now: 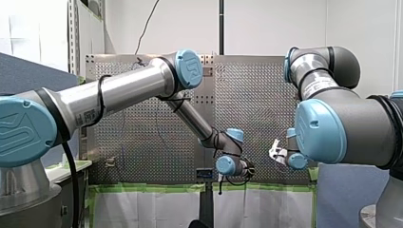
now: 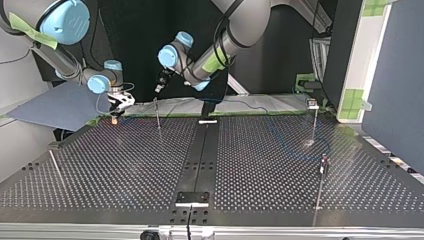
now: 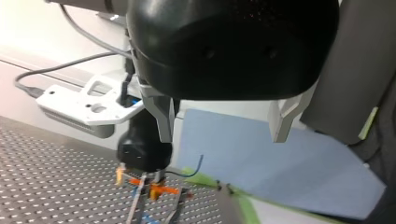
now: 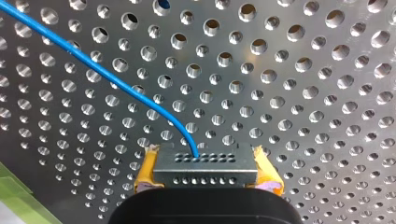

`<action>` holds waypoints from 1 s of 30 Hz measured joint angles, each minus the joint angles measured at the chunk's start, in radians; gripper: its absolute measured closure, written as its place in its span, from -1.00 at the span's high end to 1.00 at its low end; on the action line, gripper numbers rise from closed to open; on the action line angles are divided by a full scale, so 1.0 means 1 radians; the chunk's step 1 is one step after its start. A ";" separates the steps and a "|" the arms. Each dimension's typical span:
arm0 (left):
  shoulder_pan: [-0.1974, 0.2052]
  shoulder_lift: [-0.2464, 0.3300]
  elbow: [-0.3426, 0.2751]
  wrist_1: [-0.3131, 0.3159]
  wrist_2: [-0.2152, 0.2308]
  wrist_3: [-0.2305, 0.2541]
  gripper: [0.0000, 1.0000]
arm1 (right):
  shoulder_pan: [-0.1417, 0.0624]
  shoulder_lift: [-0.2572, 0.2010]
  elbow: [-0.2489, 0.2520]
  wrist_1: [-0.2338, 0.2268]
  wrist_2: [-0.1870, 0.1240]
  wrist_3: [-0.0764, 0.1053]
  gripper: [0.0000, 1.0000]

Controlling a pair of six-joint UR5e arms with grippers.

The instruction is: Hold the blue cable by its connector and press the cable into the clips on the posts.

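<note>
**Blue cable (image 4: 107,74) gripped at its connector (image 4: 205,176) by my right hand (image 4: 206,163)**

I am holding the metal connector between the two yellow pads (image 4: 145,170) of my right hand. The pads are pressing on its two short ends, so this hand is closed on it as far as the connector allows. The cable is coming out of the connector's far face and is running away from the hand in a curve over the perforated table (image 4: 303,93).

In the top view my right hand is hanging low over the far edge of the table, at the view's left, with the pads close to the surface. A thin post (image 2: 157,114) is standing just beside it, toward the middle of the view. Two more posts (image 2: 314,122) are standing well apart from it at the view's right. Whether the cable is sitting in any clip, I cannot tell.

My left hand (image 3: 223,128) is hanging above the table's far edge, near the same thin post. Its metal fingers (image 3: 163,116) are spread wide apart and are holding nothing. Past them I am seeing my right hand lower down, at the table, with a short piece of the blue cable rising beside it and a blue panel (image 3: 280,168) behind.
</note>
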 joint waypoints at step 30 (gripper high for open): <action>-0.028 -0.085 0.086 0.245 -0.114 0.072 1.00 | 0.004 0.000 0.000 0.000 0.000 -0.005 -1.00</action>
